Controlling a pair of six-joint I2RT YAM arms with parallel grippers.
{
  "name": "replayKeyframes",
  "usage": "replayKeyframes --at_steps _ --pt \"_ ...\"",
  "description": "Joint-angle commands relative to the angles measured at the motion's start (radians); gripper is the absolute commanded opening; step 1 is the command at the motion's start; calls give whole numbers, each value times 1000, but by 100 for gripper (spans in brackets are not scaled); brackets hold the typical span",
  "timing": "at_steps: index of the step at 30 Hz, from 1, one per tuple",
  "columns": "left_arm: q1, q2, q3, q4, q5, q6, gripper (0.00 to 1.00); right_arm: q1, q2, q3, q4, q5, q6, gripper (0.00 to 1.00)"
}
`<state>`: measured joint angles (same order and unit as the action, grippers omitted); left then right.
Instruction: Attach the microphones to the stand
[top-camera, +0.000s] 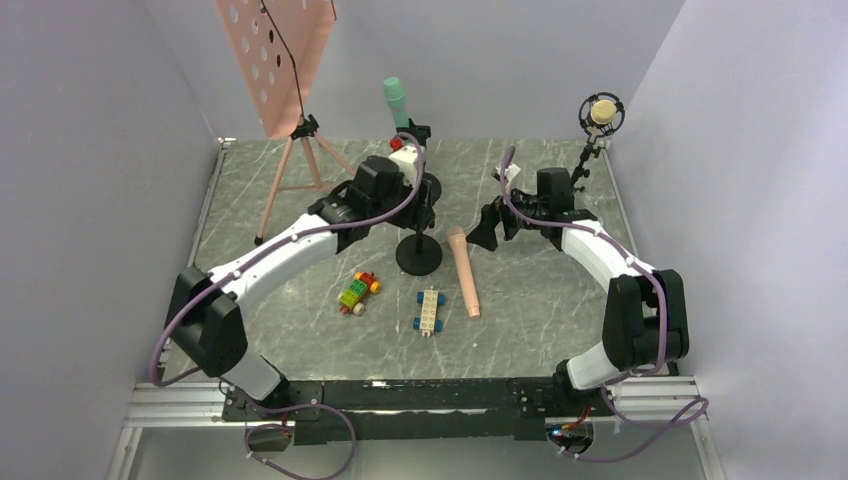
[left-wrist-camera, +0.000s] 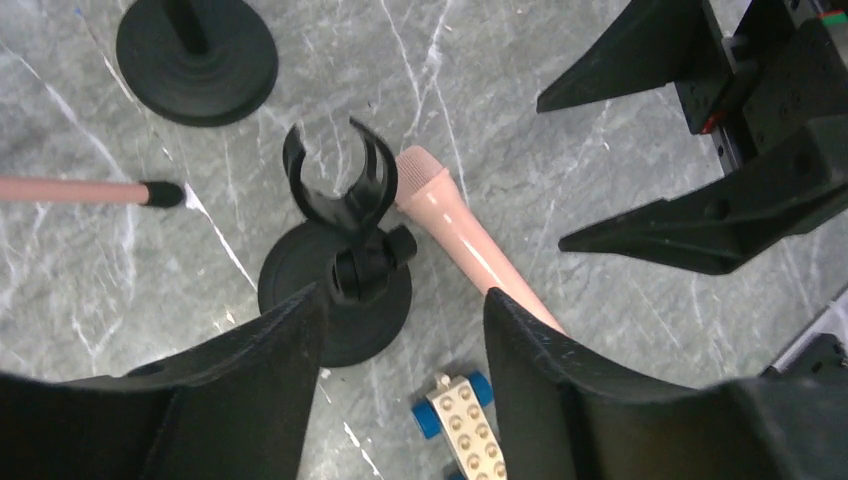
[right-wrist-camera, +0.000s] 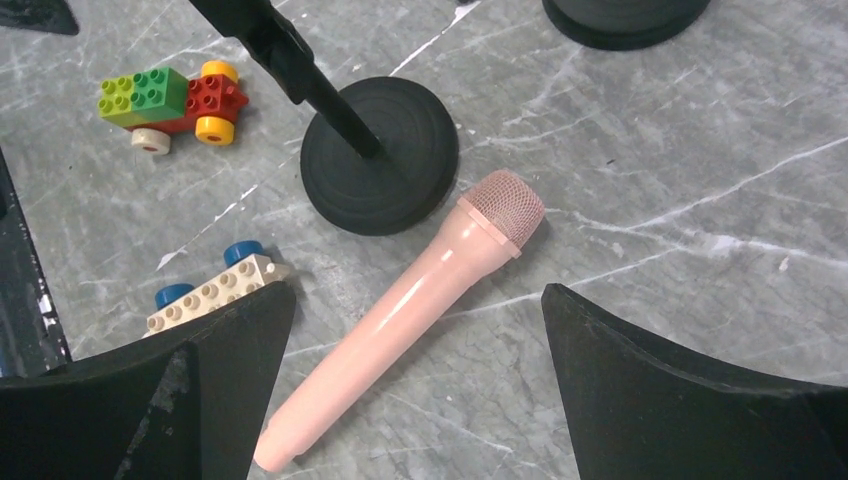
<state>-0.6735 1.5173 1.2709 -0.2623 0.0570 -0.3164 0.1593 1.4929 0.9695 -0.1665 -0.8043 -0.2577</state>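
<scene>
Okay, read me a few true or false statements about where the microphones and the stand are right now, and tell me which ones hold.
1. The pink microphone lies flat on the table. True.
2. The green microphone lies flat on the table too. False: it stands upright at the back, off the table.
3. The stand beside the pink microphone has an empty clip. True.
4. The right pincer is shut on the pink microphone. False: its jaws stand wide open above it.
5. The tan microphone is mounted off the table, back right. True.
</scene>
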Motion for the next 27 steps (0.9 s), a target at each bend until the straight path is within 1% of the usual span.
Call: replayKeyframes --at_steps 1,3,8,13,14,15,18,22,24,27 --pt "-21 69 116 -49 -54 26 60 -10 26 41 -14 -42 11 100" --pt "-37 98 152 -93 -109 46 56 -13 24 38 -16 -51 9 100" --pt "-52 148 215 -156 -174 83 48 -20 24 41 -23 -63 2 100" --pt "-55 197 280 -224 -217 116 44 -26 26 41 -24 -70 5 100" --pt "-55 203 286 -230 -219 122 42 -27 26 41 -25 -71 5 100" --pt "-56 208 290 -232 -223 127 38 -27 24 41 -24 -72 5 100" --pt "-56 218 301 -234 -223 141 27 -31 22 40 -25 -77 5 100" --pt "-54 230 324 -255 -195 177 18 -39 18 41 -24 -93 10 100" --pt "-54 227 328 -261 -167 214 12 -44 14 41 -25 -96 11 100" --pt "-48 209 327 -278 -119 320 9 -53 10 41 -28 -108 8 100"
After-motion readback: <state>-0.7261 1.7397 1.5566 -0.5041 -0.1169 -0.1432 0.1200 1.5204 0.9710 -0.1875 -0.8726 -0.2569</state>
